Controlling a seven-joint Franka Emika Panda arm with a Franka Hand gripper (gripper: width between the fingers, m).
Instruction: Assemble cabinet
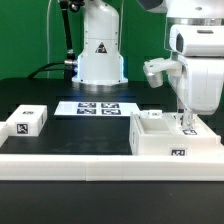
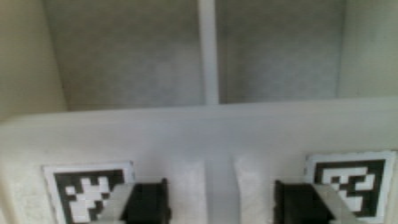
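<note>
My hand (image 1: 184,125) down at the large white plastic cabinet box (image 1: 160,142), fingers slightly open

In the exterior view, the box sits on the black tabletop (image 1: 60,95) at the exterior view's right, just behind the long low white border rail (image 1: 80,166), and my hand reaches straight down into its top. In the wrist view my 2 dark fingers (image 2: 143,203) stand a little apart, nothing pinched between them, with a white wall of the box (image 2: 196,140) running under the gap and 2 square black-and-white tags (image 2: 89,192) on it, 1 by each finger. I can't tell if the tips touch the plastic. The small white block with a tag (image 1: 28,121) sits well apart at the exterior view's left, and the marker board (image 1: 95,107) lies flat between it and the box, further back.
</note>
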